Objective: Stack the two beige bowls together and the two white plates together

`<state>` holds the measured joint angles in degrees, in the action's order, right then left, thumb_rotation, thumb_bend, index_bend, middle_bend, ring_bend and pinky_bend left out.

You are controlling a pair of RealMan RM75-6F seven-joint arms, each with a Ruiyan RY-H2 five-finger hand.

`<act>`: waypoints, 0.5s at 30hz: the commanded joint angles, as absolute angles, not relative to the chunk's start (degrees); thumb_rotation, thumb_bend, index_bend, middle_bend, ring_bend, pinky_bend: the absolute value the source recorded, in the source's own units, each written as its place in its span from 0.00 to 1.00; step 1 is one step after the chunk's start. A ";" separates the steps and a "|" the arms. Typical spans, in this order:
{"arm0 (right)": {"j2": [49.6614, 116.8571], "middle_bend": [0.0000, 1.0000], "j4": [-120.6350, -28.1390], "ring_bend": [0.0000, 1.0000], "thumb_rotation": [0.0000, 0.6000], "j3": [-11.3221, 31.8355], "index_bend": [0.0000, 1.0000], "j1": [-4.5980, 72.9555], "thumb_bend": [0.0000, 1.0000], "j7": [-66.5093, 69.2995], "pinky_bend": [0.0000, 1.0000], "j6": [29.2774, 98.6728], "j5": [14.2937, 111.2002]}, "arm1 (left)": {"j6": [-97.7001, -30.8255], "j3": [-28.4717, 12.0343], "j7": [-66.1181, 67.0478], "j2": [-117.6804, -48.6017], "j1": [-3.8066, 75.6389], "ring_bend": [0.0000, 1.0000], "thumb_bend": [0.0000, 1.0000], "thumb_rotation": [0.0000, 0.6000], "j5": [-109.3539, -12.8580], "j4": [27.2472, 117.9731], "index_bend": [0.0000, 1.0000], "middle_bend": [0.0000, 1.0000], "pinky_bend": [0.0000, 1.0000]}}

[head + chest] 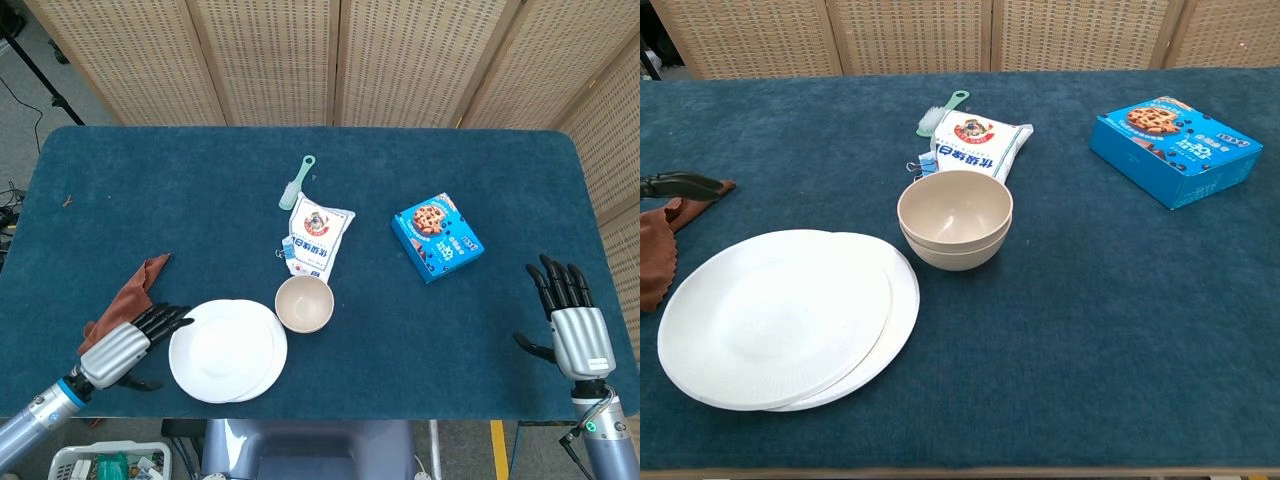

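Note:
Two white plates (pixel 226 350) (pixel 780 318) lie one on the other near the table's front left, the upper one shifted a little left of the lower. The two beige bowls (pixel 304 303) (pixel 955 218) sit nested just right of them. My left hand (pixel 125 343) hovers beside the plates' left rim, fingers apart and holding nothing; only its fingertips (pixel 680 185) show in the chest view. My right hand (pixel 568 322) hovers open at the front right, far from everything.
A brown cloth (pixel 128 296) (pixel 658 250) lies left of the plates by my left hand. Behind the bowls lie a flour bag (pixel 319 237) (pixel 973 146) and a green brush (pixel 296 182). A blue cookie box (pixel 437 237) (pixel 1174 150) lies at right.

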<state>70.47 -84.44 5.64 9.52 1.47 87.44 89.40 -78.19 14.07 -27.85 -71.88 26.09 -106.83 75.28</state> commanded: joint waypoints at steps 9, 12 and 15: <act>70.49 0.00 -84.44 0.00 1.00 5.63 0.00 9.53 0.00 1.59 0.00 87.32 89.38 | -74.35 10.76 -23.14 -75.88 26.30 0.00 0.07 1.00 -102.70 73.70 0.09 0.00 0.00; 70.45 0.00 -84.42 0.00 1.00 5.65 0.00 9.47 0.00 1.73 0.00 87.38 89.34 | -73.51 10.31 -22.22 -76.79 26.24 0.00 0.07 1.00 -101.85 72.73 0.09 0.00 0.00; 70.38 0.00 -84.37 0.00 1.00 5.72 0.00 9.44 0.00 1.97 0.00 87.40 89.27 | -73.04 9.78 -21.80 -77.66 26.13 0.00 0.07 1.00 -101.01 71.59 0.09 0.00 0.00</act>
<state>70.40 -84.38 5.70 9.45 1.94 87.40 89.28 -73.22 9.99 -21.98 -77.40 26.18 -101.26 71.87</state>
